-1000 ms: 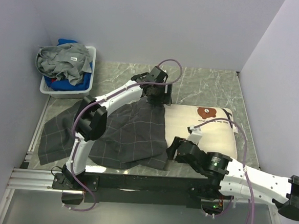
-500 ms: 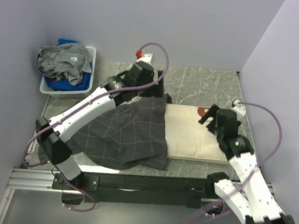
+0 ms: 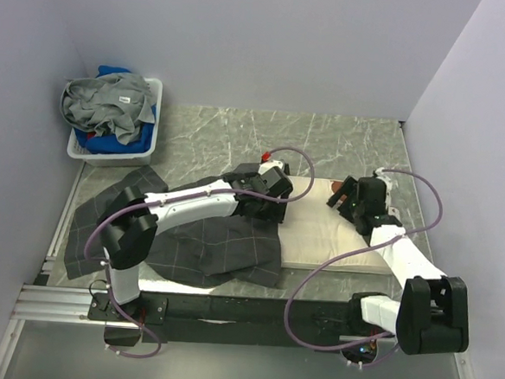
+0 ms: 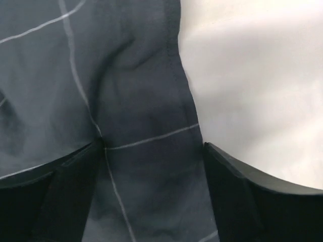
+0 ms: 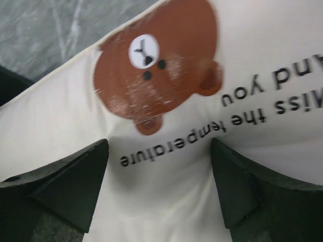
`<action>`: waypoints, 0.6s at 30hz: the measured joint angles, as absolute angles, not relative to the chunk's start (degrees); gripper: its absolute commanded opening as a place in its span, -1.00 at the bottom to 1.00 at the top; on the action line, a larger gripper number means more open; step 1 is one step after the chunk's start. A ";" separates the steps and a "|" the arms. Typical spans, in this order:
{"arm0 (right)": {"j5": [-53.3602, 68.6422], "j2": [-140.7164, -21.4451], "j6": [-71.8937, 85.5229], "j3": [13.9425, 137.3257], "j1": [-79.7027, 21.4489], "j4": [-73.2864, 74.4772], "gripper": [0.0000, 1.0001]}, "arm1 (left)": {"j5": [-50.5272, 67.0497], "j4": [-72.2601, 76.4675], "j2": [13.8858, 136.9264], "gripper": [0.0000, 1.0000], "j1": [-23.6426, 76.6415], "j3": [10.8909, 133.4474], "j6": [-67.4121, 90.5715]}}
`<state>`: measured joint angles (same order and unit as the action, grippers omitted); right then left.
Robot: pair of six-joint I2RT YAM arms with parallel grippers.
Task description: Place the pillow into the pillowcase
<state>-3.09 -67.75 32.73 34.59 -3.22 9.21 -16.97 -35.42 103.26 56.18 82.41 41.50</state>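
Just pillow [image 3: 315, 220] end under pillowcase [image 3: 205, 243]; clothes [image 3: 107, 101] in bin [image 3: 107, 155]

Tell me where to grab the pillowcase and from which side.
Grip the pillowcase at its stitched hem, where it lies over the pillow. Come straight down from above, where the open left gripper hovers. That edge is a thin flat fold the fingers can pinch, and it probably marks the opening.

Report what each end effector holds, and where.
Nothing is clamped. The left end effector open over the pillowcase hem; right end effector open over the pillow near its bear face.
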 measured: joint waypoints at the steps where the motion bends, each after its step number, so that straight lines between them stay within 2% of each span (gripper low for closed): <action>1: -3.42 -67.77 33.26 33.61 -4.60 7.01 0.24 | -16.80 -34.87 103.90 0.47 56.18 82.11 41.45; 2: -3.64 -67.88 33.30 33.08 -5.93 5.89 -0.06 | -16.73 -34.63 104.40 0.24 56.16 82.04 41.47; 3: -4.27 -67.96 33.95 32.58 -7.79 4.80 -0.18 | -16.73 -34.46 104.81 0.10 56.14 82.04 41.36; 4: -4.51 -68.05 34.83 32.21 -9.74 3.81 -0.29 | -16.82 -34.44 105.10 -0.18 56.12 82.06 41.52; 5: -4.23 -68.14 35.83 31.81 -11.73 2.74 -0.46 | -16.95 -34.48 105.41 -0.28 56.05 82.06 41.32; 7: -2.31 -68.64 38.15 31.11 -15.35 1.08 -0.60 | -16.99 -34.37 105.86 -0.50 55.66 82.06 41.32; 8: -1.56 -69.21 39.64 30.81 -17.50 0.05 -0.74 | -16.86 -34.33 106.00 -0.56 55.20 82.06 41.21; 11: -0.73 -71.55 43.64 30.74 -25.63 -2.81 -0.85 | -15.75 -33.65 105.82 -0.69 53.41 81.76 41.23; 14: -1.41 -74.00 47.00 31.97 -34.57 -5.15 -0.87 | -14.31 -33.45 105.06 -0.74 50.96 80.58 41.21; 16: -1.06 -76.66 48.42 34.63 -39.38 -5.34 -0.75 | -13.72 -33.58 103.85 -0.75 49.08 79.59 41.17; 17: -0.82 -77.56 48.69 35.70 -40.56 -5.32 -0.41 | -13.61 -33.63 103.26 -0.76 48.42 79.33 41.17; 18: -0.91 -78.02 49.04 36.62 -41.45 -4.93 -0.21 | -13.54 -33.67 102.80 -0.77 47.94 79.22 41.15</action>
<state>-0.91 -78.02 49.04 36.62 -41.45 -4.93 -13.54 -33.67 102.80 47.94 79.22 41.15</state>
